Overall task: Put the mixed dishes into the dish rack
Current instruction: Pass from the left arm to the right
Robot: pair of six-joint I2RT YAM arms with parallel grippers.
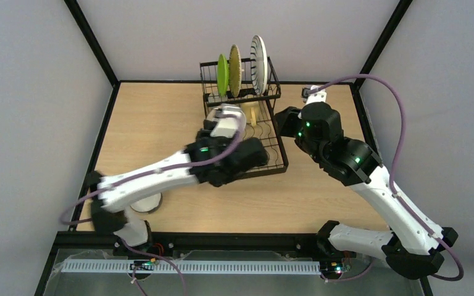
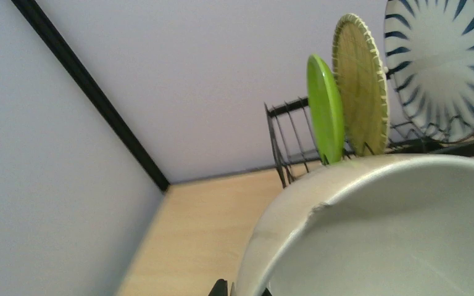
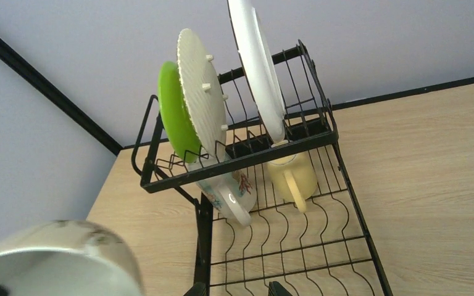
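Observation:
My left gripper (image 1: 222,132) is shut on the rim of a white-inside bowl (image 1: 226,116), one finger outside (image 2: 221,288) and one inside, holding it over the left edge of the black dish rack (image 1: 273,165). The bowl fills the lower right of the left wrist view (image 2: 382,234). The green plate (image 1: 222,75), woven bamboo plate (image 1: 234,69) and blue-striped plate (image 1: 258,63) stand upright in the raised tier. The pale yellow mug (image 3: 293,174) and a patterned white mug (image 3: 231,192) lie on the lower tray. My right gripper (image 3: 237,290) is open and empty at the rack's right side (image 1: 282,118).
A second bowl (image 1: 147,202) sits on the table at the near left, partly under my left arm. The front part of the rack's lower tray (image 3: 302,246) shows bare wire. Black frame posts and grey walls close in the table at the back and sides.

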